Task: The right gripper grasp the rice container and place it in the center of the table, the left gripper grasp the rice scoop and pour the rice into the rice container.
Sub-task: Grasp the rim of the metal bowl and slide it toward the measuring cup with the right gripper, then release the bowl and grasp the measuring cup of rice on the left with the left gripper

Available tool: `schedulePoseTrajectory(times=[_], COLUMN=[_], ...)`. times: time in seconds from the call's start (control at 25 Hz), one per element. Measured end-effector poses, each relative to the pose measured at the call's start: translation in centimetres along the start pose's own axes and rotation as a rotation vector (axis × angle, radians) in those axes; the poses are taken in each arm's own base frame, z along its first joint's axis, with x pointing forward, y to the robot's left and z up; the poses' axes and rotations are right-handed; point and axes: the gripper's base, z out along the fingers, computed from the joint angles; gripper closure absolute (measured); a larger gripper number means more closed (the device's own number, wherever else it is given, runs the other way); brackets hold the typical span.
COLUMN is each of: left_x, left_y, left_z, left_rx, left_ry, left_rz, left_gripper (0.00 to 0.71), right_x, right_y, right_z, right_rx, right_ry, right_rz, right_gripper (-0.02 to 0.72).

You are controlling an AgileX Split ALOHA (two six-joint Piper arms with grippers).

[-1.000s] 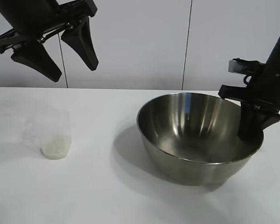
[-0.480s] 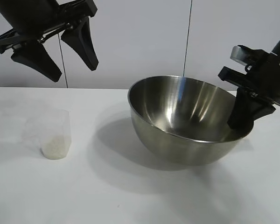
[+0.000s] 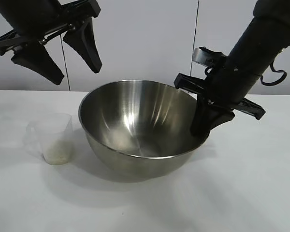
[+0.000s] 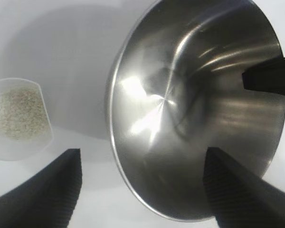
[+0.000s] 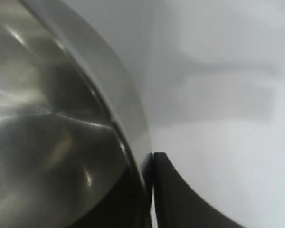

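Right claw [image 3: 201, 129] clamped on rice container [image 3: 135, 121] rim beside rice scoop [image 3: 53, 138] (left claw [image 3: 63, 55] apart, high above)

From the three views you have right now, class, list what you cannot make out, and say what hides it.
- Underside of the rice container: exterior view, hidden by its own wall.
- Rice scoop handle: left wrist view, cut off by the edge.
- Right end effector fingertips: right wrist view, hidden behind the container's rim.

Shiny steel rice container [image 3: 135, 121], frosted plastic rice scoop [image 3: 53, 137]
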Motion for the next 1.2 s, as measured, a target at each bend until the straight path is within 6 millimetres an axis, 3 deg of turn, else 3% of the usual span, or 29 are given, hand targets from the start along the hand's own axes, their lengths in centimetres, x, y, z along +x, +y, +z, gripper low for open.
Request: schedulePoseTrajectory(times=[0.24,0.48,0.6,0.76,0.96,1.2], left_x=[0.0,0.0,0.0,0.0,0.0,0.0], left_y=[0.0,0.0,0.0,0.0,0.0,0.0], left_z=[0.0,0.0,0.0,0.0,0.0,0.0], left_rx=[0.0,0.0,0.0,0.0,0.0,0.0], left_ry=[0.0,0.0,0.0,0.0,0.0,0.0], left_rz=[0.0,0.0,0.0,0.0,0.0,0.0], left_gripper=[0.189,0.189,0.189,0.189,0.189,0.189], right_x=[0.5,-0.1,-0.4,-1.7,-3.6,-3.8], right_y=[0.8,1.2,1.3,1.1,0.6,1.4], right_z=[1.9,1.2,0.5,-2.4,-7.8,-11.3], right_rx=[0.001,-0.018,-0.011,0.041,0.081,0.072], right_ry=[0.041,0.034,0.063,0.077,0.009,-0.019], right_rz=[-0.004,0.01,-0.009,-0.053,-0.066,-0.081], right_gripper=[0.656,0.365,0.318,0.307,0.304,0.304])
